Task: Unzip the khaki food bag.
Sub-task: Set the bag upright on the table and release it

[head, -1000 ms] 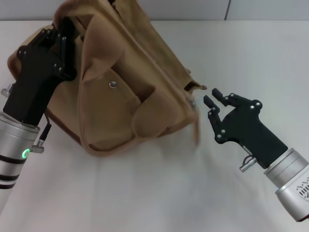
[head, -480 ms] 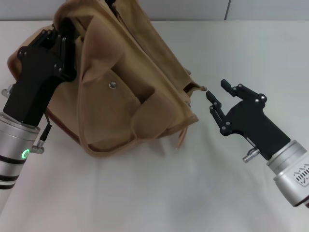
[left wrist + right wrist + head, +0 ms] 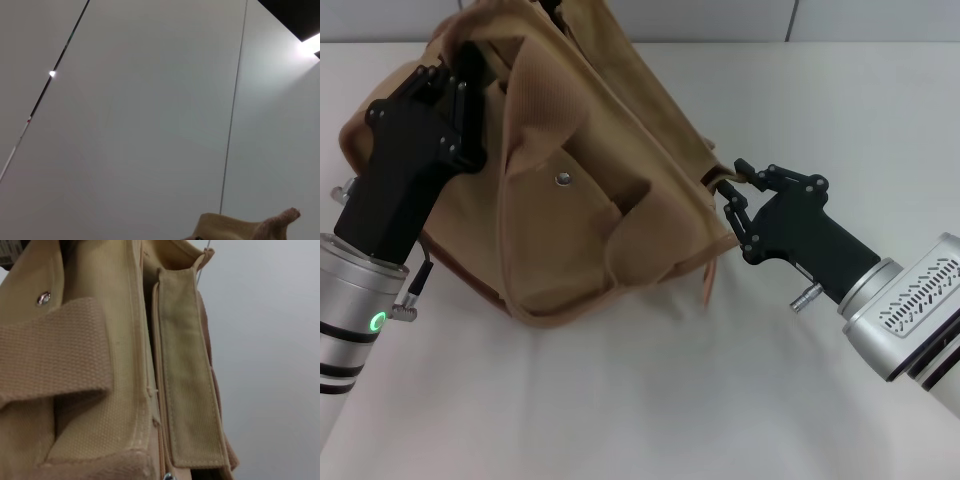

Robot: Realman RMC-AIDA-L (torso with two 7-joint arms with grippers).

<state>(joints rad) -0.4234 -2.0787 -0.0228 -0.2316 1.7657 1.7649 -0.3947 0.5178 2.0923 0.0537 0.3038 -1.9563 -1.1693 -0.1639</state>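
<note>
Bag, the khaki food bag (image 3: 590, 190), sits between grippers: left fingers (image 3: 455, 85) clamp its corner, right fingers (image 3: 735, 195) narrow at its end.

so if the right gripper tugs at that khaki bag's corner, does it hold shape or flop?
Probably flops: the khaki food bag is soft canvas, creased and leaning. The left gripper at its far upper edge likely steadies it. The right gripper is at the corner; a pull may drag the bag.

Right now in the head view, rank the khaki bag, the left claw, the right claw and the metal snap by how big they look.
1. Khaki food bag, largest by far.
2-3. Left claw and right claw: look alike, so no ranking.
4. Metal snap, smallest.
</note>
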